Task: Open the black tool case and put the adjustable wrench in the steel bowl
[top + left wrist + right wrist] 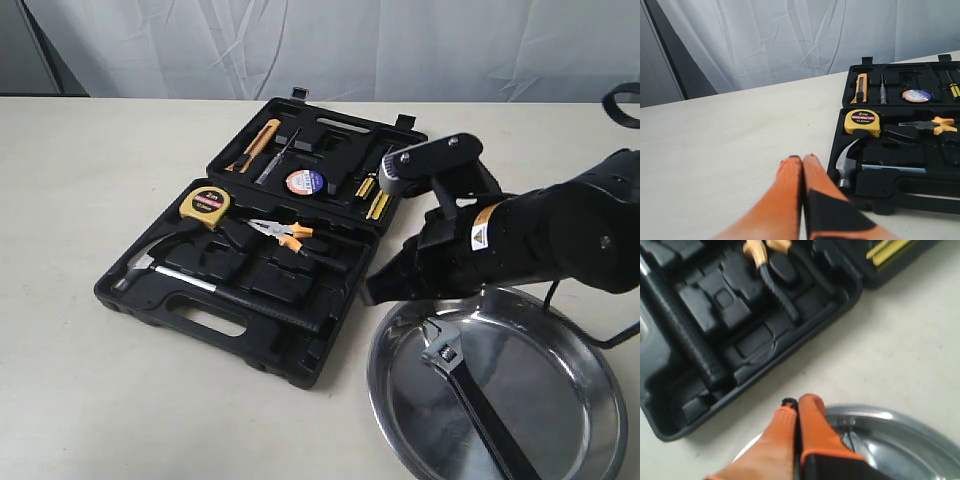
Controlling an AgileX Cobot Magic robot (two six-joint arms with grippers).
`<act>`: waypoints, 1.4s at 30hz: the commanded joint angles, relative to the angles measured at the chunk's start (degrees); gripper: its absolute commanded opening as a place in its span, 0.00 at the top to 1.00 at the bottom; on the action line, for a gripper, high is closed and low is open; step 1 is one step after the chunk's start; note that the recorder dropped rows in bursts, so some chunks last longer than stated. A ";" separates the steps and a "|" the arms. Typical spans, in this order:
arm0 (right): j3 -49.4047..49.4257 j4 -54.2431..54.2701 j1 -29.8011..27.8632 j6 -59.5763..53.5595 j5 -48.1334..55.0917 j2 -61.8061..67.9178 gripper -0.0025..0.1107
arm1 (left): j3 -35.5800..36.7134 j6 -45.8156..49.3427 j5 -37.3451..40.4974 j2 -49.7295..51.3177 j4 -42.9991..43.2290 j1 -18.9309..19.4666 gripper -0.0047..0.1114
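Note:
The black tool case [250,300] lies open on the table, lid back, with tools in its recesses. At the front right sits the steel bowl [580,400], and the adjustable wrench [470,390] lies loose in it, silver head toward the case. My right gripper [380,288] hangs shut and empty over the bowl's rim [890,417] on the case side; in the right wrist view its orange fingertips [810,405] touch. My left gripper [801,159] is shut on nothing, over bare table beside the case [890,200]. The exterior view does not show it.
In the case lie a hammer [150,268], a yellow tape measure [205,205], orange-handled pliers [285,232], a utility knife [258,145], a tape roll [305,182] and yellow screwdrivers [375,195]. A white curtain hangs behind the table.

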 commanded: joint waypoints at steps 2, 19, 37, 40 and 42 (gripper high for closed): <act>-0.25 -1.02 -0.28 -0.19 -4.27 -2.59 0.98 | -0.16 -0.11 0.14 -0.15 -0.16 -0.07 0.96; -0.25 -3.32 -0.28 -0.29 -8.94 -7.51 0.98 | -0.16 -0.11 0.14 -0.15 -0.16 -0.07 0.96; 9.50 0.91 -16.90 -0.29 -4.66 -36.26 0.98 | -0.16 -0.11 0.14 -0.15 -0.16 -0.07 0.96; 16.98 3.98 -18.04 -0.29 -9.66 -43.33 0.98 | -0.16 -0.11 0.14 -0.15 -0.16 -0.07 0.96; 22.05 5.96 -19.69 -0.29 -10.64 -48.76 0.98 | -0.16 -0.11 0.14 -0.15 -0.16 -0.07 0.96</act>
